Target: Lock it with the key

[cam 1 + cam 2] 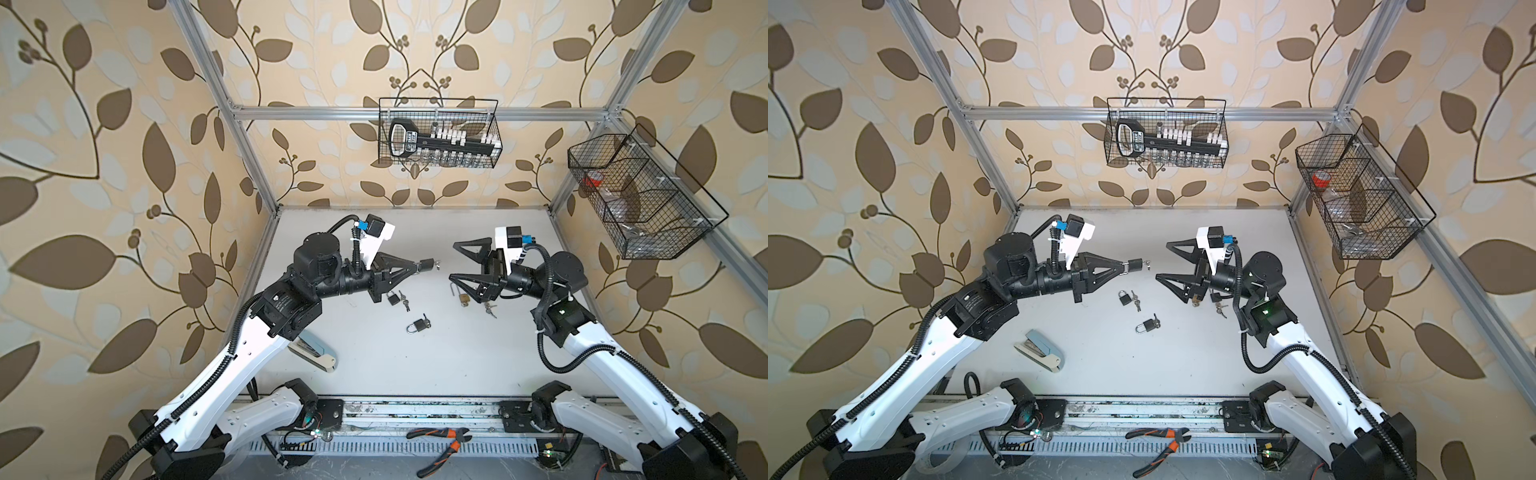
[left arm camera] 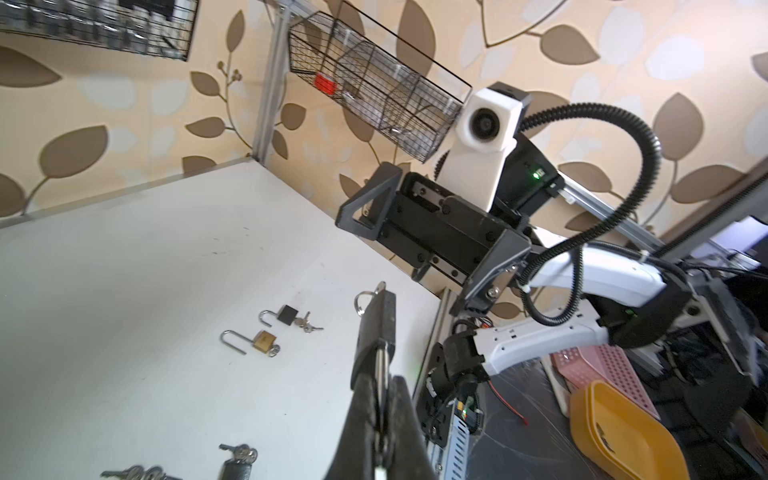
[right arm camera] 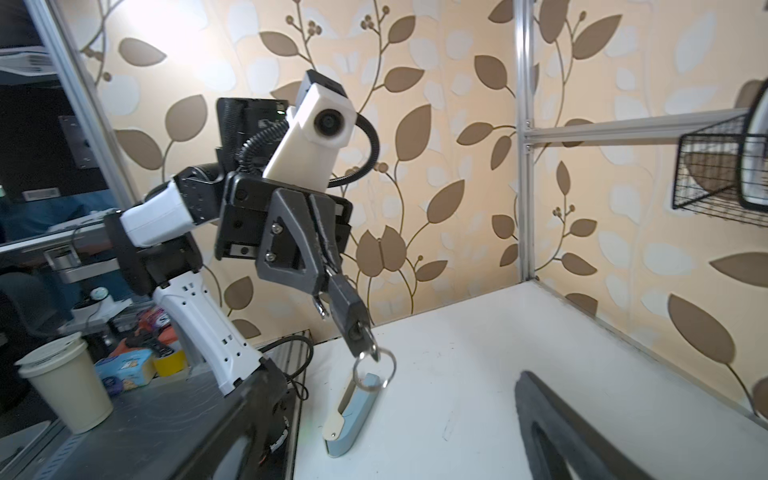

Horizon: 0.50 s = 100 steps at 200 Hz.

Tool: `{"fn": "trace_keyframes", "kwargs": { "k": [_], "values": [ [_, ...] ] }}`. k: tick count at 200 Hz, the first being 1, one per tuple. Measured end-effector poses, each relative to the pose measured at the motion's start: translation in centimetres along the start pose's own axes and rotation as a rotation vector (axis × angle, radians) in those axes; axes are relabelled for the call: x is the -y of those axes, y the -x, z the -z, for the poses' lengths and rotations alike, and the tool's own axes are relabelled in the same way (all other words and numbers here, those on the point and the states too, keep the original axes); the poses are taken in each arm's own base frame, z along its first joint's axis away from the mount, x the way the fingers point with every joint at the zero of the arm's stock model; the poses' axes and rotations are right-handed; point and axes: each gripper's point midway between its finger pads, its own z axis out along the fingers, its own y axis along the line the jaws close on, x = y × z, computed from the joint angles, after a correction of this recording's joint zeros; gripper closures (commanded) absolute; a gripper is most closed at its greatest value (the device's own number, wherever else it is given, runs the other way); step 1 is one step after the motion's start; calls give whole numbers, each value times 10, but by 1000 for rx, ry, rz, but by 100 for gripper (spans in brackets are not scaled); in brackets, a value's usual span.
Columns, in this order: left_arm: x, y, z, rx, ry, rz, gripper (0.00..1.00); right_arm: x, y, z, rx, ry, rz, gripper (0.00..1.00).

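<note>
The black padlock (image 1: 426,264) (image 1: 1134,265) is held up off the table (image 1: 400,241), left of its middle and between the two arms. It is gripped by its shackle in the left fingers (image 1: 411,265) (image 1: 1117,266), which are closed tight on the thin metal. The lock's long axis is laid left to right: the shackle end is at the left, in the fingers, and the keyhole end is turned right, toward the other arm. A key (image 1: 436,263) (image 3: 368,338) is seated in that end, with a key ring (image 3: 376,370) hung from it. In the right wrist view one end of the shackle (image 3: 319,307) is seen hooked free beside the lock body.

The right fingers (image 1: 457,277) (image 1: 1163,277) are spread wide, with nothing between them. They are pointed left at the key and kept apart from it by a clear gap.

On the table below, a second black padlock (image 1: 391,297) lies with loose keys (image 1: 404,301) just beside it. A third padlock (image 1: 419,325) lies nearer, with a key in it. A brass padlock (image 1: 464,299) with a long shackle lies under the right fingers, with more keys (image 1: 490,308) near it. A stapler (image 1: 316,355) lies at the near left. Nothing is set between the key and the right fingers.
</note>
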Motion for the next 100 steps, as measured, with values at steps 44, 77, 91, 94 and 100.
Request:
{"fn": "trace_keyframes", "kwargs": {
  "k": [44,77,91,94,100],
  "values": [
    [8,-7,-4,-24,-72,7,100,-33,11,-18,-1,122,37,19],
    [14,-7,-5,-31,-114,7,100,-31,6,-22,-27,114,35,30],
    [17,-6,-5,-31,-129,2,100,-28,0,-22,-44,106,24,36],
    [17,-6,-5,-30,-130,1,100,-28,0,-22,-46,108,26,37],
    [18,-6,-4,-30,-134,0,100,-28,-2,-23,-54,111,20,38]
  ]
}}
